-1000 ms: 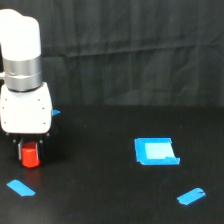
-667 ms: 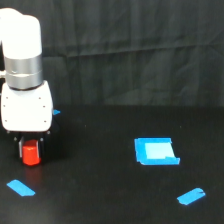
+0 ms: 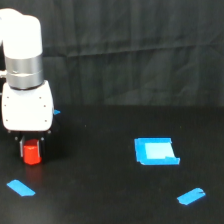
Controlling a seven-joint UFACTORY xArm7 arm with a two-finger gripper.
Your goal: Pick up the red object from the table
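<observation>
The small red-orange stubby cylinder is being straddled upright between the black gripper's fingers; actual clamping cannot be told.

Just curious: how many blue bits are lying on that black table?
4: a square patch, a strip near the right, a strip near the left, a sliver beside the arm; more may be hidden.

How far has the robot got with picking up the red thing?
Done: the end effector has reached the red object and sits around it, at the exterior view's left. In hand: moving it; whether it grips is hard to tell. Left: the lift, since the red object looks low against the table, not clearly raised.
</observation>
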